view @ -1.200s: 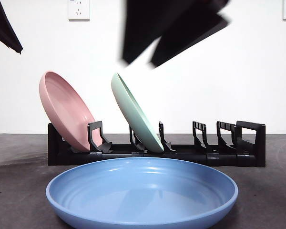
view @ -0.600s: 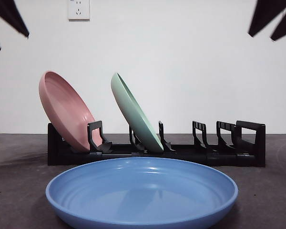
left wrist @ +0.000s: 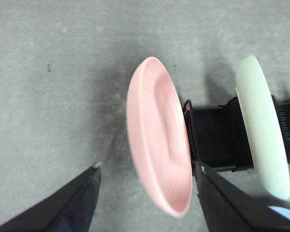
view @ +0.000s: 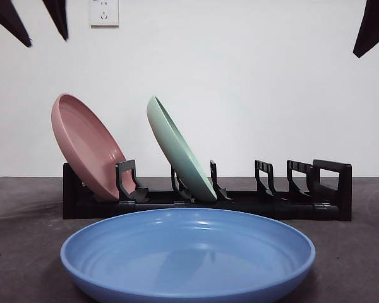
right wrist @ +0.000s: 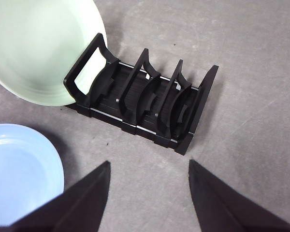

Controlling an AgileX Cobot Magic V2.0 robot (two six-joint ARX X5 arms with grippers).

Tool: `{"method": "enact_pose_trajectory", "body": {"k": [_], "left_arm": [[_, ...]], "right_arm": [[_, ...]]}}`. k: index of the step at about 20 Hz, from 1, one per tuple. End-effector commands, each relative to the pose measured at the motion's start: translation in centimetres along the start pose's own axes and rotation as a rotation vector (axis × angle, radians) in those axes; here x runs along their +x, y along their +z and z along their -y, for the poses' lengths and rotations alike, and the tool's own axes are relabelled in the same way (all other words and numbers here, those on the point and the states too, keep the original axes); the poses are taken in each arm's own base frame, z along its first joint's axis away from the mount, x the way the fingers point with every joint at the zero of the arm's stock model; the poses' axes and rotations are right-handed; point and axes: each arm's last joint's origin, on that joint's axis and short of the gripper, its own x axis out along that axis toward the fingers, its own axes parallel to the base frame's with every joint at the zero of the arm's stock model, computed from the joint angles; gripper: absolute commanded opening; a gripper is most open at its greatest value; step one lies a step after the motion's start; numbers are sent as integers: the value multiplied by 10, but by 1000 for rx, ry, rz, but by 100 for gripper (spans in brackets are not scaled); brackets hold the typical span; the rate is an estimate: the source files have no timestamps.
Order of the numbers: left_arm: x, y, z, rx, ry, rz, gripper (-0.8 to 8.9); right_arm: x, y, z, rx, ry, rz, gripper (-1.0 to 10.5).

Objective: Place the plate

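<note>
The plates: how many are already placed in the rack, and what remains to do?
Done: the pink plate and the green plate lean in slots of the black rack. In hand: nothing; the left end effector and the right end effector are open and empty, high above the table. Left: the blue plate lies flat before the rack, whose slots past the green plate are free.

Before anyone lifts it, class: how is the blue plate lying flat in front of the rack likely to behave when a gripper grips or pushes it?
The blue plate looks rigid, so it probably won't flex. Its glossy surface suggests two jaws could slip. Lying flat on the table, it would likely slide rather than tip, and its low rim leaves little to grip.
</note>
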Motion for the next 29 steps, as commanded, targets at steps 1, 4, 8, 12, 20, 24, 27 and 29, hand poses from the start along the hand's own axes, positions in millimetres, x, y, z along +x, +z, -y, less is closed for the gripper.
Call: {"method": "enact_pose_trajectory", "body": {"k": [1,4,8,12,20,24,27,29], "left_arm": [[18,9,10,34,15,-27,312],[43,11,17,55,70,-72,312],[68,10,17,69,161,-117,312],[84,11,18,71,164,-124,311],[87,11,19,71,162,-117,78],[86,13,20,71,160,-110,21],[81,17,20,68,157,-93,16],[78,20,21,67,154,-81,16]], "right_arm": [[-2,5,-1,-15,3,17,259],[-2,5,-1,-31,2,17,259],[-2,5,-1,-34,2,17,259],[-2,5,-1,-35,1,17,259],[-2,5,-1,-36,1,17,259],[-2,5,-1,-36,2,16,259],[-2,5,-1,-37,1,16,259],[-2,5,-1,-37,2,16,259]]}}
